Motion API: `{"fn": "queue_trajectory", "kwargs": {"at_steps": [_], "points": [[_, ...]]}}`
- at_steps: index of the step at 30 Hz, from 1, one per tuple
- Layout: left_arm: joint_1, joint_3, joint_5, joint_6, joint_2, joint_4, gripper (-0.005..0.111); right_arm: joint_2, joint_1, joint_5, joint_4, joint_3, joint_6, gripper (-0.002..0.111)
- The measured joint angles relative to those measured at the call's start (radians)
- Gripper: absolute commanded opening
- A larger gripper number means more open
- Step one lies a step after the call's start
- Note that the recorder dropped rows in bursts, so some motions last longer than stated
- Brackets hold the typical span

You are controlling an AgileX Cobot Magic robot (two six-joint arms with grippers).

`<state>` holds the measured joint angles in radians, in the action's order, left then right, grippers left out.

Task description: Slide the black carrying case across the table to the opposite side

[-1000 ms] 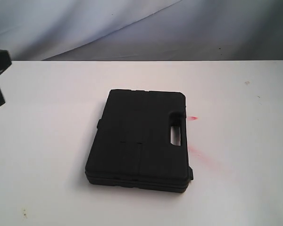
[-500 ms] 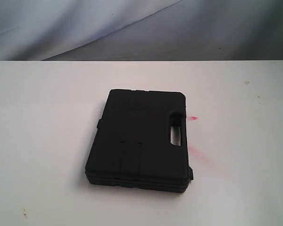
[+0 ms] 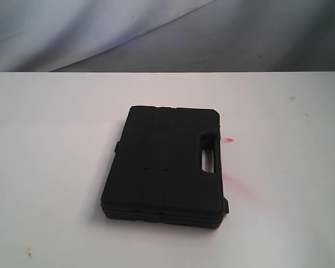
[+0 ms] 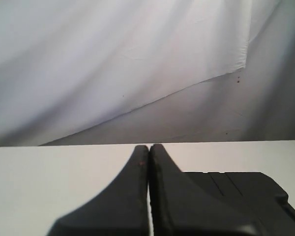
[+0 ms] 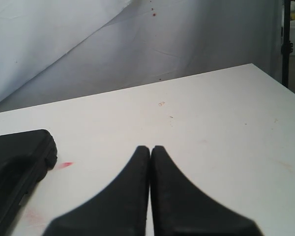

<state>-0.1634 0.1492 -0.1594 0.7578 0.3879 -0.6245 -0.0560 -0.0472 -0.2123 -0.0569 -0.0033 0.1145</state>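
The black carrying case (image 3: 164, 167) lies flat near the middle of the white table (image 3: 56, 167), its handle slot toward the right. Neither gripper shows in the exterior view. In the left wrist view my left gripper (image 4: 149, 147) is shut with nothing between its fingers, and a corner of the case (image 4: 241, 189) lies beside it. My right gripper (image 5: 150, 148) is also shut and empty in the right wrist view, with the case (image 5: 17, 157) off to one side, well apart from the fingertips.
Faint red smears (image 3: 234, 181) mark the table just right of the case, with a small red mark (image 5: 64, 165) near its corner. A grey-white cloth backdrop (image 3: 156, 33) hangs behind the far table edge. A dark stand (image 5: 285, 44) rises past the table's corner.
The left gripper, visible at the left edge of the exterior view about two seconds ago, has gone out of that view. The case has not moved.
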Motion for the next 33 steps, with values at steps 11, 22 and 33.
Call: {"fn": "queue_trajectory", "kwargs": {"at_steps": [11,22,33], "points": [[0.000,-0.132,0.000,-0.551,0.000,0.568,0.000,0.000,0.000,0.000,0.000,0.000,0.000,0.000],[0.000,-0.145,-0.031,-0.578,0.000,0.522,0.000,0.000,0.000,0.000,0.000,0.000,0.000,0.000],[-0.002,-0.145,0.073,-0.578,-0.250,0.515,0.000,0.000,0.000,0.000,0.000,0.000,0.000,0.000]]}}
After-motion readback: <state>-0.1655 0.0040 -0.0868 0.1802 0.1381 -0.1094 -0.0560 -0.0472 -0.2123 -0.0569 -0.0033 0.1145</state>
